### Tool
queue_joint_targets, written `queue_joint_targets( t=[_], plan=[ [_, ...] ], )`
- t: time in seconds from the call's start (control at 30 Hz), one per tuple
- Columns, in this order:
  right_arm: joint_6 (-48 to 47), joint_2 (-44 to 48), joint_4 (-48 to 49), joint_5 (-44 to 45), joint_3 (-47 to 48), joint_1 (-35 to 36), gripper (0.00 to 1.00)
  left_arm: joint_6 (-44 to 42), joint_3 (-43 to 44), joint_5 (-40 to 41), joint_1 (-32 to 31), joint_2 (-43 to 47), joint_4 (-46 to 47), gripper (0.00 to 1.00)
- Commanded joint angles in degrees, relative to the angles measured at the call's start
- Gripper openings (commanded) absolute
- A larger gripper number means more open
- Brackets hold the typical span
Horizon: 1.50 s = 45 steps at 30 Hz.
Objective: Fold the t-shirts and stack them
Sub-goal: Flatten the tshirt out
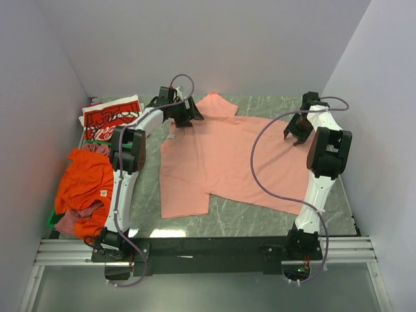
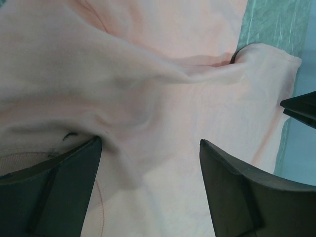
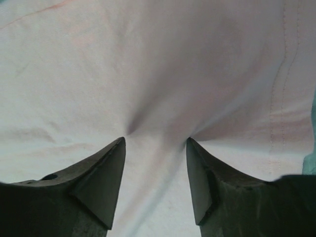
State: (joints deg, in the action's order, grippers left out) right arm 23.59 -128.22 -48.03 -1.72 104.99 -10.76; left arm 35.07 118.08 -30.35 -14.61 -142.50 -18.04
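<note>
A salmon-pink t-shirt (image 1: 221,162) lies spread on the table's middle. My left gripper (image 1: 188,116) is down on its far left part, by a sleeve. In the left wrist view the gripper (image 2: 148,148) stands wide open, with wrinkled pink cloth (image 2: 148,89) under and between the fingers. My right gripper (image 1: 298,133) is on the shirt's right edge. In the right wrist view it (image 3: 155,140) is half open, its tips pressed into the cloth (image 3: 148,64) with a raised ridge between them. A red Coca-Cola shirt (image 1: 110,117) lies folded at the back left.
A green crate (image 1: 51,221) at the left holds a crumpled orange shirt (image 1: 84,182) and a mauve one (image 1: 71,222). Walls close in the table on the left, back and right. Marbled table top (image 1: 247,221) shows in front of the pink shirt.
</note>
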Motion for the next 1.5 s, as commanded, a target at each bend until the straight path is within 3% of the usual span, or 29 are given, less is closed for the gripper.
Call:
queue_joint_targets(
  t=[0.0,0.23,0.47,0.73,1.0,1.47],
  plan=[
    [-2.0,6.5,0.5,-2.5,0.1,0.0,0.62,-2.2,-0.1,-1.5,-0.4,3.5,2.4,0.86],
    [-2.5,19.3,3.4,-6.4,-8.0,0.7,0.65,-3.4,-5.7,-0.2,-0.6,16.5,3.3,0.87],
    [-1.4,28.4,7.7,-8.6,-24.9,2.4,0.65,-4.0,-27.1,1.0,-1.4,28.9,5.9,0.87],
    [0.8,32.6,12.9,-12.3,-37.2,3.6,0.64,-1.9,-38.9,5.7,-1.7,33.4,2.4,0.86],
    [0.9,27.6,12.3,-10.6,-37.7,3.6,0.63,-0.5,-38.0,7.1,-1.7,27.9,2.6,0.86],
    [2.0,16.7,8.9,-5.2,-27.0,3.5,0.63,-4.7,-23.8,11.2,-0.9,16.3,-3.7,0.87]
  ],
)
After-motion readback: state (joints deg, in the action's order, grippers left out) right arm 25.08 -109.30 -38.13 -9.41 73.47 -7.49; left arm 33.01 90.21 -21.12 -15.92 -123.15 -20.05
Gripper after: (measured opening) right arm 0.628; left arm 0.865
